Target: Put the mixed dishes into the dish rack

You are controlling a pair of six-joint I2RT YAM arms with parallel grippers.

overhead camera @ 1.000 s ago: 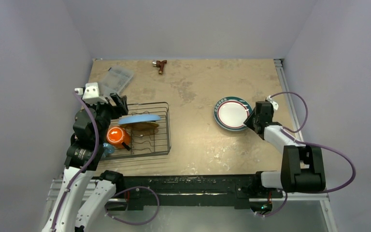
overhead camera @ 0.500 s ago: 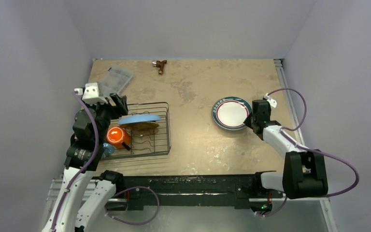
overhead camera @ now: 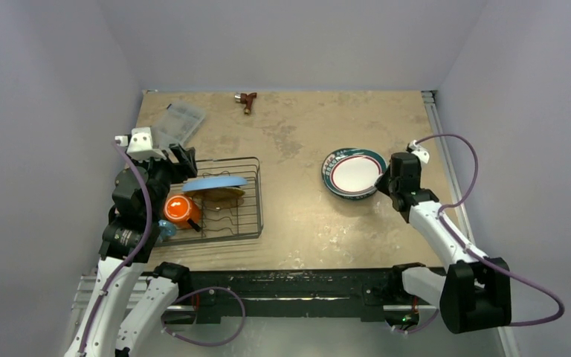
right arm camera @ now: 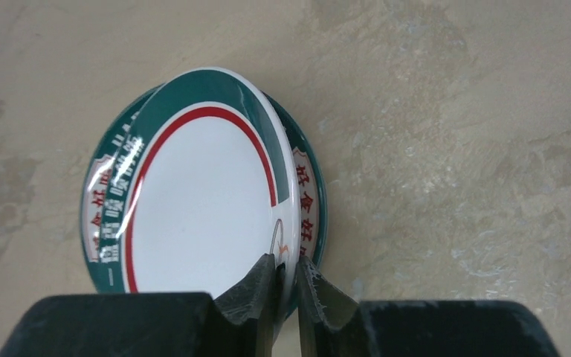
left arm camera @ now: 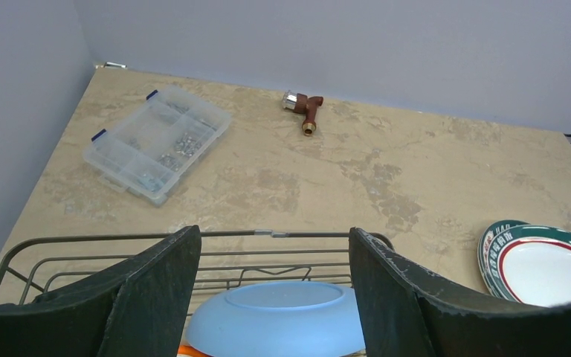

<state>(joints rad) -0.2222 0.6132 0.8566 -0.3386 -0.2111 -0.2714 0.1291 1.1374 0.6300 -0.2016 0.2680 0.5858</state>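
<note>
The black wire dish rack (overhead camera: 259, 199) stands at the left and holds the light blue plate (overhead camera: 214, 182), which lies over the yellow plate (overhead camera: 227, 195), and the orange mug (overhead camera: 181, 210). A bit of the blue mug (overhead camera: 165, 229) shows at its near left corner. My left gripper (left arm camera: 275, 242) is open and empty above the blue plate (left arm camera: 282, 323). My right gripper (right arm camera: 286, 262) is shut on the right rim of the white green-rimmed plate (right arm camera: 201, 201), tilting it up off a second like plate (right arm camera: 311, 201). The small white bowl is out of view.
A clear compartment box (overhead camera: 179, 121) lies at the back left, behind the rack. A small brown tool (overhead camera: 247, 100) lies at the back edge. Bare tabletop separates the rack from the green-rimmed plate (overhead camera: 353, 173).
My right arm has tilted the green-rimmed plate up, its right rim raised. The left arm has not moved.
</note>
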